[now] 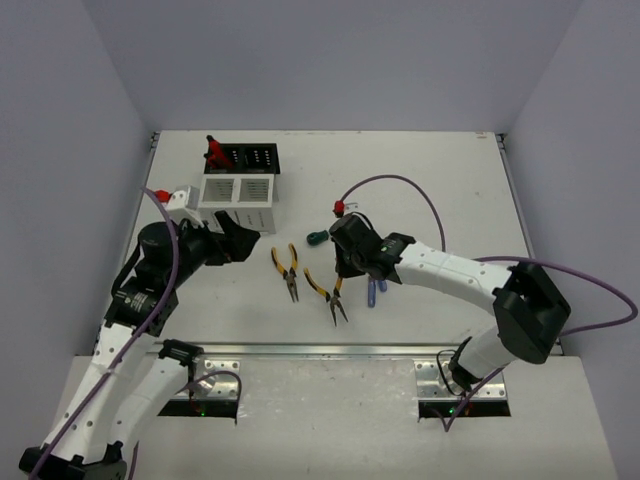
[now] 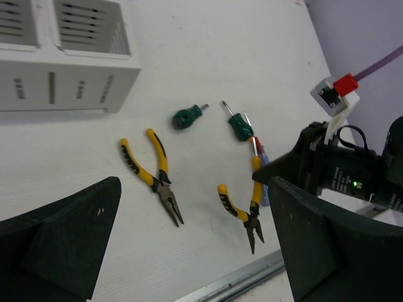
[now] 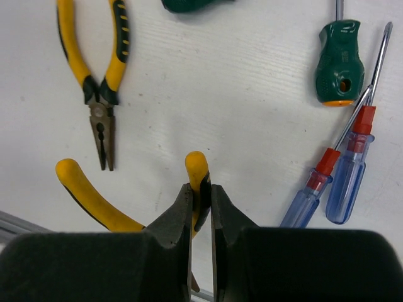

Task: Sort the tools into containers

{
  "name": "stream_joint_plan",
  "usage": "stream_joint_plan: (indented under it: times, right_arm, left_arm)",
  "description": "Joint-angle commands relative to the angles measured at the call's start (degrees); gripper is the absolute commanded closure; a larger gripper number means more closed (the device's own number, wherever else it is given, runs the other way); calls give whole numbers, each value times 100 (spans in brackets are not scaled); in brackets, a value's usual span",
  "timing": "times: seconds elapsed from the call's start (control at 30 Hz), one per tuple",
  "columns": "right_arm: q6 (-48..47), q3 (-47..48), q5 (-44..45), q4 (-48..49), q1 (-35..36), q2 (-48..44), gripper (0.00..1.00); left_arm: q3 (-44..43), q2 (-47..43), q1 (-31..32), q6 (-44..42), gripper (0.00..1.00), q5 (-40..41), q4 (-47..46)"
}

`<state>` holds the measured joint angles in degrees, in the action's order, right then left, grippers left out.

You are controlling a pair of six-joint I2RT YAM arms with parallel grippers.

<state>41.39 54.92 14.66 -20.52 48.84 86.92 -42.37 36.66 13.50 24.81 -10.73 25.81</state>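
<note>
My right gripper [image 3: 201, 192] is shut on one yellow handle of a pair of pliers [image 3: 197, 168], low at the table; it also shows in the top view [image 1: 340, 268] with these pliers [image 1: 333, 298]. A second pair of yellow pliers [image 1: 287, 270] lies to their left. Two green screwdrivers [image 3: 339, 60] [image 2: 187, 117] and two blue-handled ones [image 3: 348, 182] lie nearby. My left gripper [image 1: 236, 243] is open and empty beside the white slotted bin [image 1: 237, 190]. The black perforated bin [image 1: 255, 157] behind it holds the red-and-black cutters [image 1: 215, 152].
A metal rail [image 1: 320, 350] runs along the table's near edge. Purple cables [image 1: 400, 185] loop over the right arm. The table's back edge meets the grey walls [image 1: 330, 60].
</note>
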Motion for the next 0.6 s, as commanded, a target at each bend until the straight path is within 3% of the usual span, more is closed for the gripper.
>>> stream_joint_plan:
  times: [0.0, 0.3, 0.57]
  right_arm:
    - [70, 217, -83, 315, -24, -517, 100]
    - [62, 401, -681, 415, -24, -1090, 100]
    - [36, 570, -1092, 374, -24, -1233, 100]
  left_arm:
    - [994, 147, 85, 1027, 0, -1823, -2102]
    - [1727, 727, 733, 1749, 4, -2214, -4150]
    - [1836, 1075, 1109, 1722, 15, -1994, -4593]
